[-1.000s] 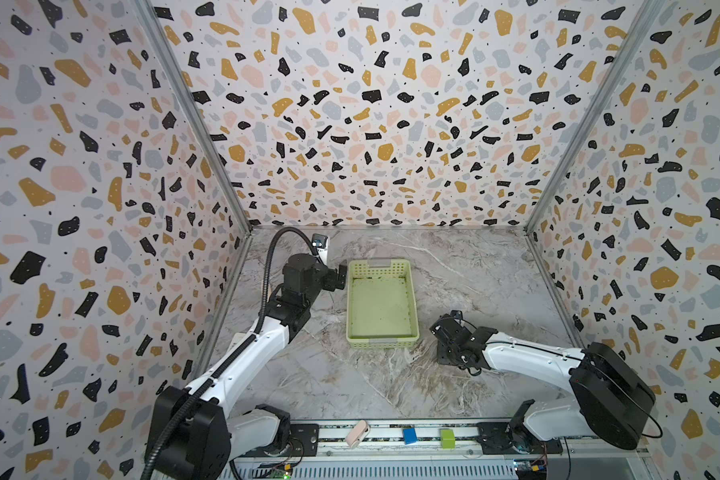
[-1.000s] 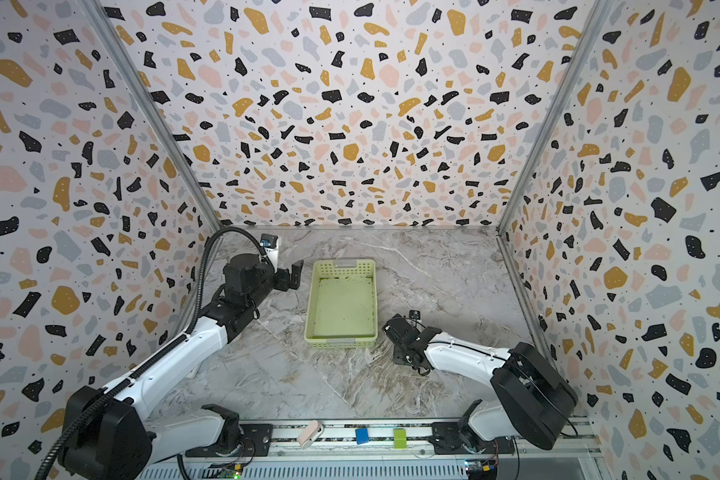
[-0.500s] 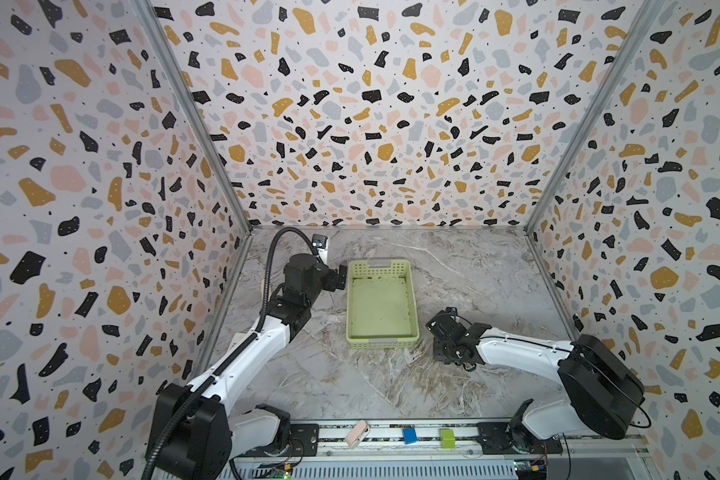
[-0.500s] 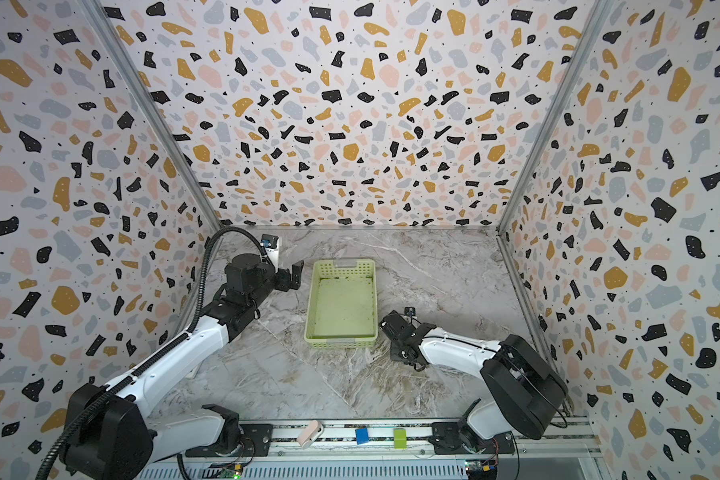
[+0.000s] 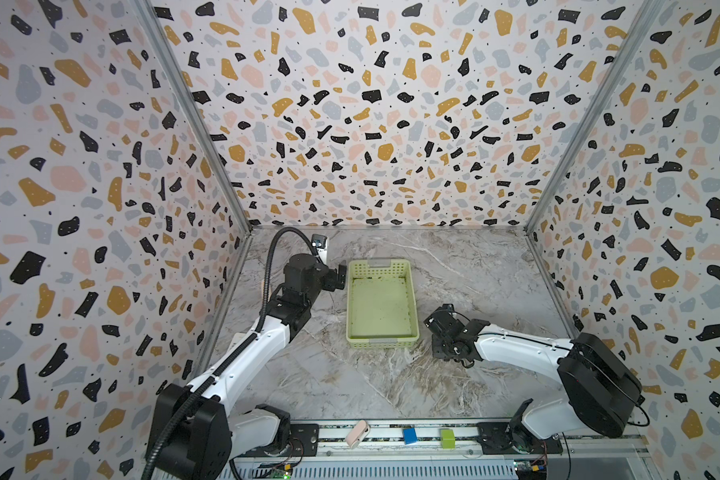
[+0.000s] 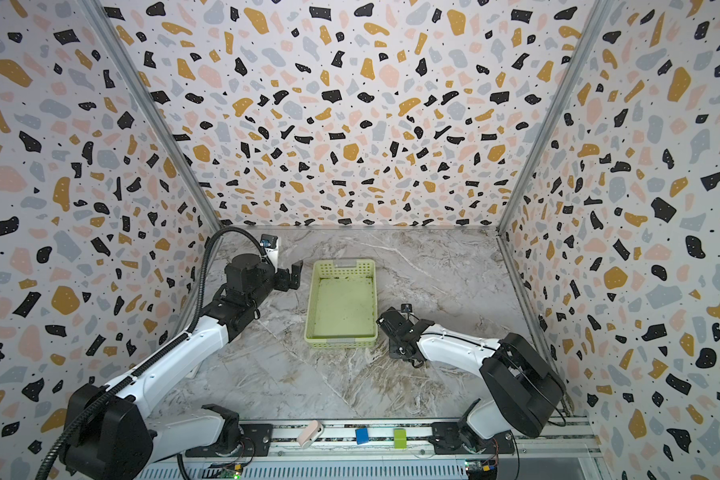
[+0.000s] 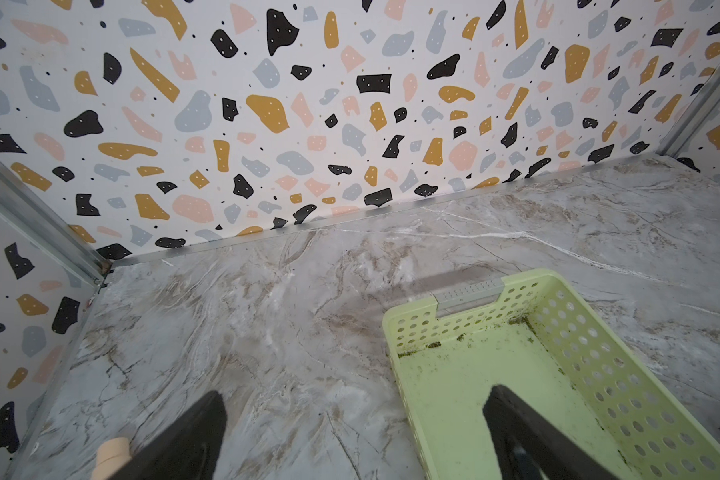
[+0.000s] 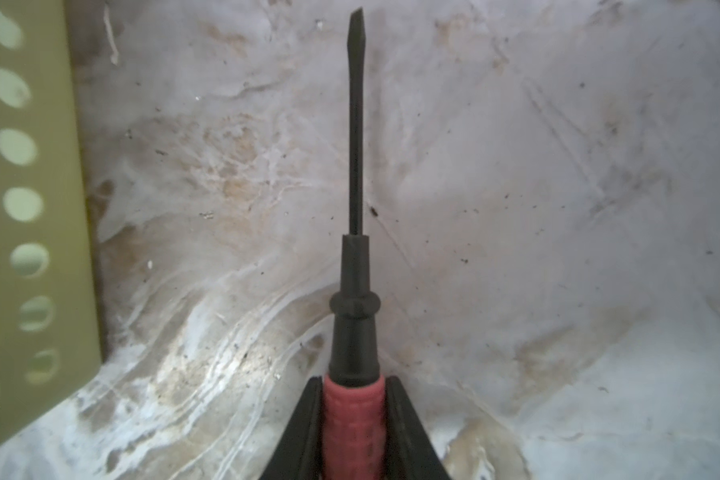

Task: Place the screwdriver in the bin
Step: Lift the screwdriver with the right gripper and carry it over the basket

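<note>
right hand — clamped on red handle of screwdriver, low beside bin | left hand — open, beside bin wall, above counter

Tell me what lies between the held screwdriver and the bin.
Nothing but bare marble tabletop: in the right wrist view, the screwdriver, clamped in the right gripper, stands apart from the perforated wall of the bin.

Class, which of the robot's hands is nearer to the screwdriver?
Right. The right hand is shut on the screwdriver at its red handle, beside the bin's right wall. The left hand is open on the bin's opposite side, near its far corner, apart from the screwdriver.
</note>
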`<state>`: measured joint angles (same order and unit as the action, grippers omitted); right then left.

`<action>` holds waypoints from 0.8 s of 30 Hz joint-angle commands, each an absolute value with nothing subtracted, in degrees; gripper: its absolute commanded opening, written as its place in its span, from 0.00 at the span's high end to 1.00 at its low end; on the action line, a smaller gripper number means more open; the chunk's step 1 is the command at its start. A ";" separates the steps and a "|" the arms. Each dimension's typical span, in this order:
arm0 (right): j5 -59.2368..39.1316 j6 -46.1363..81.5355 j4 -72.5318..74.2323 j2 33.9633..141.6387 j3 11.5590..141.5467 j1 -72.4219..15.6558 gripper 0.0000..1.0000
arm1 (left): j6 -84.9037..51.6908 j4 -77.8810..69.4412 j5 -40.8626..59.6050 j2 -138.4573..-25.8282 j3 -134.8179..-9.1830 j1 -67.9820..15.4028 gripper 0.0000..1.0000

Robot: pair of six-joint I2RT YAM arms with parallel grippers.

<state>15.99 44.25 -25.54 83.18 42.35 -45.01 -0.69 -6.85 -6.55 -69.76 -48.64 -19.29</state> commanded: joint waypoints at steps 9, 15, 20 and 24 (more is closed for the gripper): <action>25.66 37.79 -37.99 76.32 54.32 -45.00 0.80 | -0.51 -7.21 -7.65 -68.46 -49.75 -19.49 0.01; 22.09 32.62 -32.80 79.47 62.56 -45.08 0.81 | -0.43 -7.17 -7.73 -68.32 -49.88 -19.51 0.00; 19.01 30.23 -30.69 89.25 73.52 -46.14 0.81 | 0.00 -7.04 -8.59 -68.45 -49.75 -19.51 0.00; 16.27 28.70 -29.54 97.54 81.83 -47.28 0.80 | 0.57 -6.68 -9.18 -68.47 -50.01 -19.51 0.00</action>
